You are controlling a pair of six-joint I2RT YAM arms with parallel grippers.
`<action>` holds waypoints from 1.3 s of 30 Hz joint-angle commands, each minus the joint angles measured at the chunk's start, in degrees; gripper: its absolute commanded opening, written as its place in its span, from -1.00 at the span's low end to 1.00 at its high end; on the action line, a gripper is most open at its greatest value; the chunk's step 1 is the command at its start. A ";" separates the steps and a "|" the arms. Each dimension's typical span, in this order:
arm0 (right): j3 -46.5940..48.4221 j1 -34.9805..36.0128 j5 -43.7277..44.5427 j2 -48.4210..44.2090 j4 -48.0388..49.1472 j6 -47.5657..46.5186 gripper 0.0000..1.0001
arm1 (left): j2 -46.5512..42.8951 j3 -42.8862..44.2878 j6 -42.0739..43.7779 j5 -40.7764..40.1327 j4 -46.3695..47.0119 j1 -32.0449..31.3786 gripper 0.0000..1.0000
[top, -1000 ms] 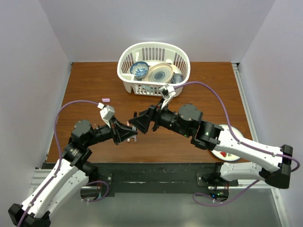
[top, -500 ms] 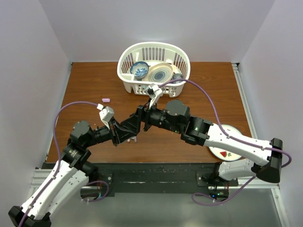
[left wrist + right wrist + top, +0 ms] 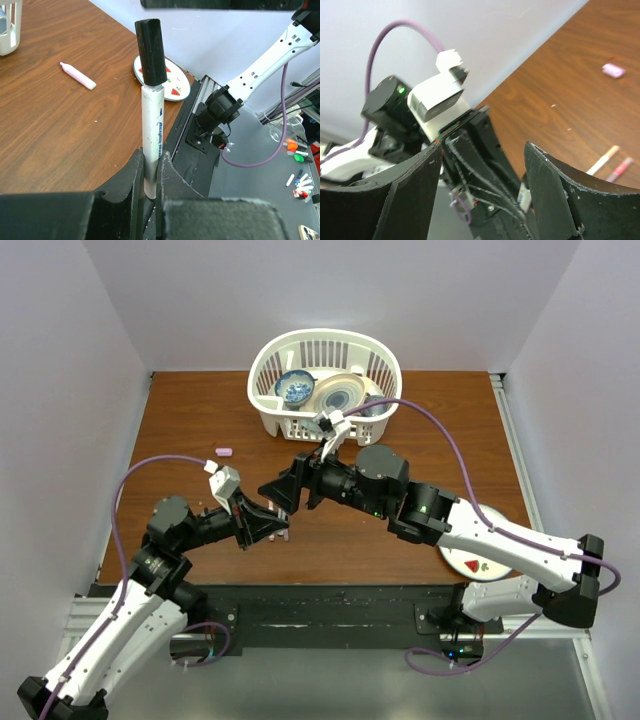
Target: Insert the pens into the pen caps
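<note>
Step in hand, by the look of it: seating the black cap (image 3: 151, 52) on the white pen (image 3: 152, 127). Keep left gripper (image 3: 150, 167) pinched tight on the lower barrel, pen upright, no roll. Bring right gripper (image 3: 482, 147) in along the pen's axis and press straight on the cap end, never sideways; jaws there wide apart, holding nothing, straddling the left gripper's nose in the right wrist view. Check the seam before backing off: a thin white collar still shows between cap and barrel, so probably not fully home yet, though impossible to confirm a click

Pen: slim white tube, blue lettering down the side; cap glossy black, slightly wider than the barrel, squared top. Position: in the air above the table (image 3: 200, 410), lower centre of the overhead frame, just below and left of the right gripper

Elsewhere on the wood: lilac-pink highlighter (image 3: 77, 76), upper left of left wrist view; pink cap (image 3: 613, 70), upper right of right wrist view; two more pens (image 3: 602, 160), lower right there, too small to tell whether capped
</note>
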 commanded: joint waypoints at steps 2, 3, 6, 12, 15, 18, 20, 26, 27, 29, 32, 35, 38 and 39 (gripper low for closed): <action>3.45 -0.15 9.70 -1.92 -5.78 -3.50 0.38 | -0.74 2.20 1.28 0.64 2.42 -0.18 -1.00; 3.54 -0.15 10.15 -1.83 -6.22 -3.94 0.36 | -0.83 2.20 1.28 0.64 2.42 -0.10 -1.00; 3.19 -0.24 10.42 -1.57 -6.93 -4.38 0.29 | -1.00 2.20 1.20 0.81 2.42 -0.09 -1.00; 2.05 -0.15 8.75 -0.34 -5.35 -4.04 0.18 | -1.09 1.94 0.85 1.43 3.03 -0.09 -1.00; 2.04 -0.33 9.01 0.37 -3.94 -3.68 0.11 | -1.09 1.85 0.84 1.61 3.21 -0.18 -1.00; 2.48 -0.41 9.01 1.16 -3.41 -3.42 0.04 | -1.09 1.94 0.84 1.78 3.21 -0.09 -1.00; 2.66 -0.50 8.66 1.77 -2.98 -3.07 0.01 | -1.18 1.94 0.84 1.87 3.30 -0.09 -1.00; 2.48 -0.68 7.96 2.30 -2.27 -2.28 -0.17 | -1.44 1.85 0.84 2.13 3.38 -0.09 -1.00; 2.31 -0.59 7.95 2.30 -2.18 -2.36 -0.20 | -1.53 1.85 0.76 2.05 3.38 -0.09 -1.00; 1.61 -0.68 7.43 1.95 -1.92 -2.10 -0.34 | -1.71 1.85 0.76 2.04 3.38 -0.09 -1.00; -0.49 -0.68 3.85 1.60 -0.43 -2.27 -0.75 | -1.45 1.77 0.23 2.13 4.08 -0.09 -1.00; -3.48 -0.59 -1.95 1.51 0.01 -2.36 -1.00 | -0.39 2.03 -0.56 1.43 4.79 -0.09 -1.00; -7.52 -0.68 -8.11 1.16 0.98 -1.14 -1.00 | 1.45 2.20 -1.44 0.90 6.89 -0.09 -1.00; -8.32 -0.68 -8.74 1.07 0.89 -1.13 -1.00 | 1.80 2.47 -1.61 0.55 8.20 -0.09 -1.00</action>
